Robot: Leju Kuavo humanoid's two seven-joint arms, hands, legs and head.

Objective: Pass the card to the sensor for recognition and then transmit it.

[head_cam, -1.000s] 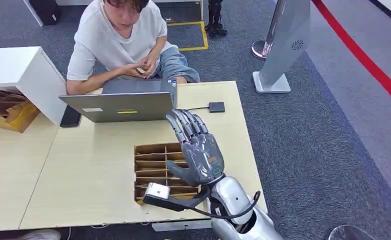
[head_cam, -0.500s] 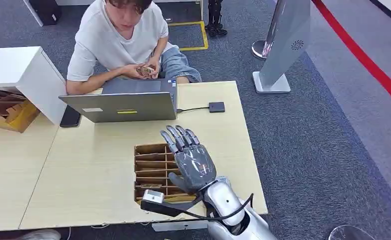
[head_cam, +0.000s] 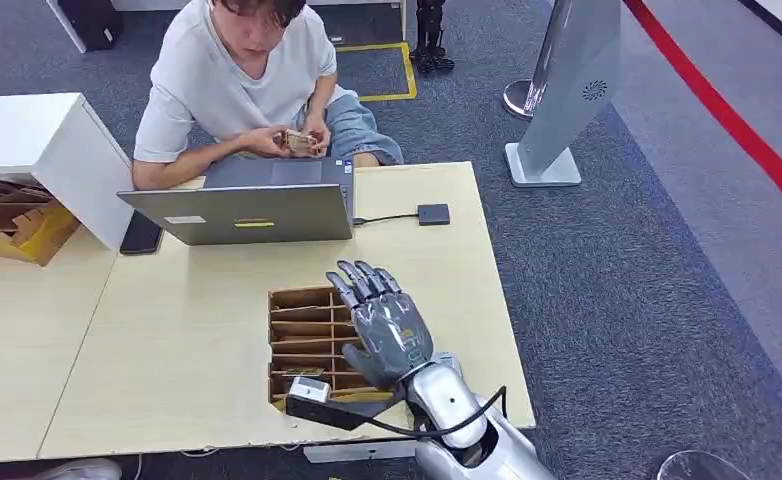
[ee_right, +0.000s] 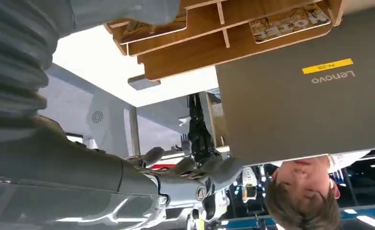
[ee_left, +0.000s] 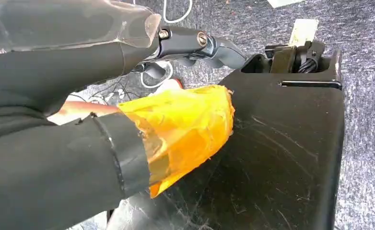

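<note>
Robot hand [head_cam: 387, 325] (fingers spread) over tray [head_cam: 302, 305]

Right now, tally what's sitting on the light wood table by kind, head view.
Laptop: 1
Slotted wooden card racks: 2
Small dark sensor box on a cable: 1
Dark phone at the far left edge: 1
Total: 5. The right hand hovers over one rack, holding nothing.

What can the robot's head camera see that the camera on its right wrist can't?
Head view alone: the whole table, the small black sensor on its cable, the red barrier belt, the back of the right hand over the wooden card rack. Right wrist view alone: the Lenovo name on the laptop, a card lying in the rack. Both: rack, laptop, the person.
</note>
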